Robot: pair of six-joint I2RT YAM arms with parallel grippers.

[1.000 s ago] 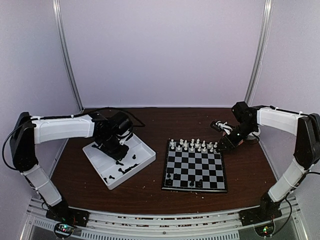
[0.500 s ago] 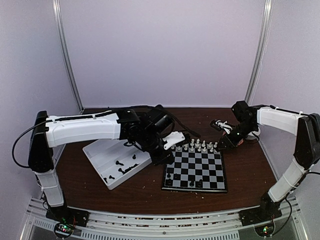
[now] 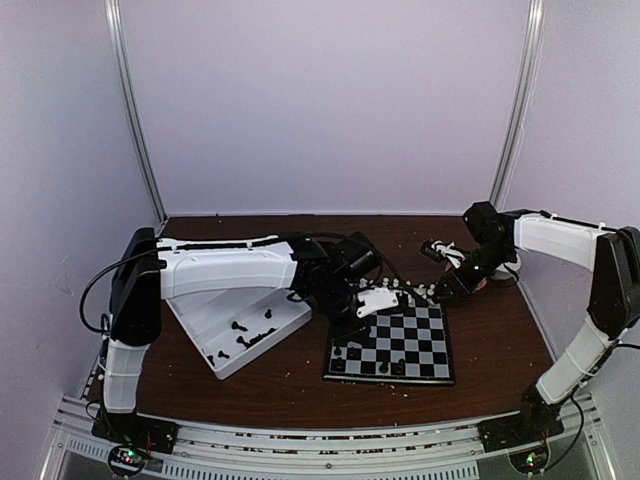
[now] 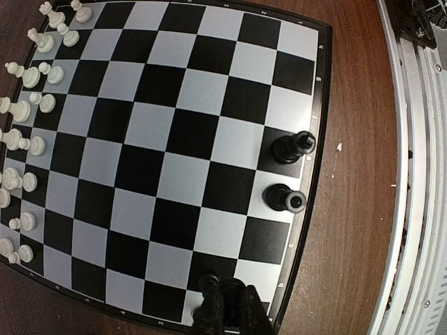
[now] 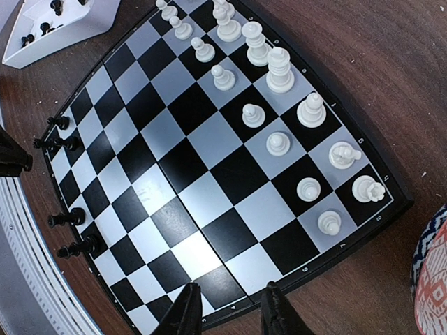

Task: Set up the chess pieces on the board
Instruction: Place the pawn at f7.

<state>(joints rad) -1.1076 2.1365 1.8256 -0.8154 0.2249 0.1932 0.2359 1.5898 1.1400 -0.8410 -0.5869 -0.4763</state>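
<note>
The board (image 3: 405, 335) lies right of centre, with white pieces along its far two rows. Four black chess pieces (image 3: 383, 368) stand along its near edge. My left gripper (image 3: 352, 330) hangs low over the board's near left corner and is shut on a black chess piece (image 4: 231, 285). Another black piece (image 4: 209, 280) stands just beside that gripper (image 4: 230, 306). Two more black pieces (image 4: 290, 146) stand on the edge row. My right gripper (image 5: 232, 310) is open and empty over the board's right edge (image 5: 202, 181), near the white pieces (image 5: 279, 70).
The white tray (image 3: 285, 320) left of the board holds several loose black pieces (image 3: 240, 338); it also shows in the right wrist view (image 5: 91, 17). A red-and-white patterned thing (image 5: 429, 279) sits by the board's far right corner. A metal rail runs along the table's near edge (image 4: 412, 174).
My left arm has swung from the tray rightwards and now reaches over the board's near left corner. The right arm has not moved.
</note>
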